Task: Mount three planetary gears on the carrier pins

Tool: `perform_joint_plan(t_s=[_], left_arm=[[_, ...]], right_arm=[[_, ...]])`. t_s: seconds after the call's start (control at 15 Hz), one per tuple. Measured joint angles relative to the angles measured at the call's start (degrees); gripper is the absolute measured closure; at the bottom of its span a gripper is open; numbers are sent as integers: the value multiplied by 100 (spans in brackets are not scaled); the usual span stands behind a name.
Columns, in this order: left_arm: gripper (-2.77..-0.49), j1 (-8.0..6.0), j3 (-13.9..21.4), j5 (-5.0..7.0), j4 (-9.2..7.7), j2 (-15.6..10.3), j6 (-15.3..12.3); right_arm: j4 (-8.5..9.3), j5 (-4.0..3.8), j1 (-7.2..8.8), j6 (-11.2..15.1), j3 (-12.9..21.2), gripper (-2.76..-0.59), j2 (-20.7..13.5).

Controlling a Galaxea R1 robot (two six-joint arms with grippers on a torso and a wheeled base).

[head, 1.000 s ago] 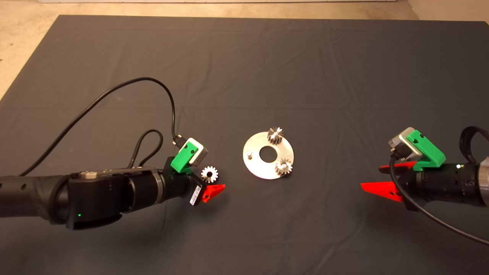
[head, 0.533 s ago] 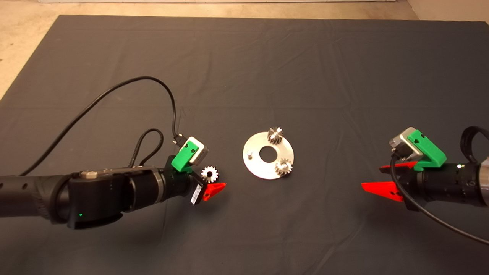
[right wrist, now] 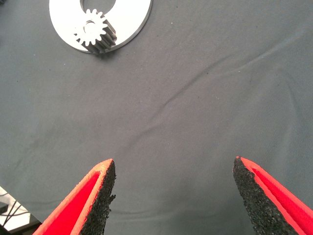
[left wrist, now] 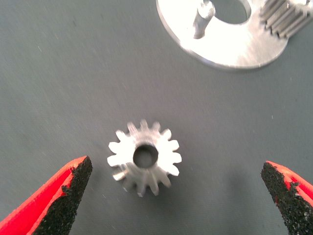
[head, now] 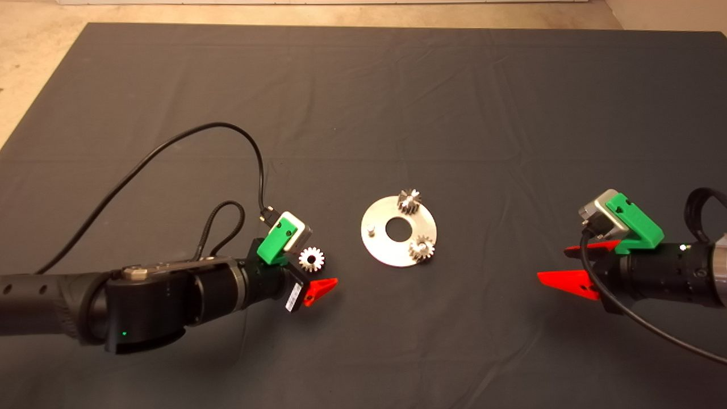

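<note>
The round aluminium disc [head: 385, 251] lies at mid-mat. Two planetary gears sit on carrier pins: one at the far rim [head: 409, 201], one at the near right rim [head: 422, 248]. The third pin [head: 370, 229] on the left side stands bare. A bright silvery gear [head: 311, 259] lies flat on the mat left of the disc. My left gripper [head: 312, 268] is open, its fingers straddling this gear [left wrist: 144, 156] without touching it. My right gripper [head: 552, 262] hovers open and empty at the right, well away from the disc.
The left wrist view shows the disc edge [left wrist: 230, 46] with the bare pin [left wrist: 201, 22] just beyond the loose gear. A black cable [head: 187, 133] loops over the mat behind the left arm. Bare floor borders the mat at the far and left sides.
The left wrist has shifted slightly toward the near edge around the loose gear. The gear, the disc and the right arm have not moved.
</note>
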Motion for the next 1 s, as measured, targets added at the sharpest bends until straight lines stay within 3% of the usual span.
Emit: perform_joint_plan(t_s=[0.27, 0.4, 0.53, 0.6, 1.0], left_arm=[[-253, 4, -64, -44, 127, 2, 0], [-253, 28, -212, -192, 143, 0, 0], [-253, 91, -369, -445, 151, 2, 2], [-253, 100, -418, -489, 181, 2, 2], [-238, 100, -455, -540, 259, 2, 2]], right_arm=[[0, 0, 0, 0, 0, -178, -1], [0, 1, 0, 0, 0, -178, 0], [0, 1, 0, 0, 0, -178, 0], [0, 0, 0, 0, 0, -178, -2], [0, 1, 0, 0, 0, -178, 0]])
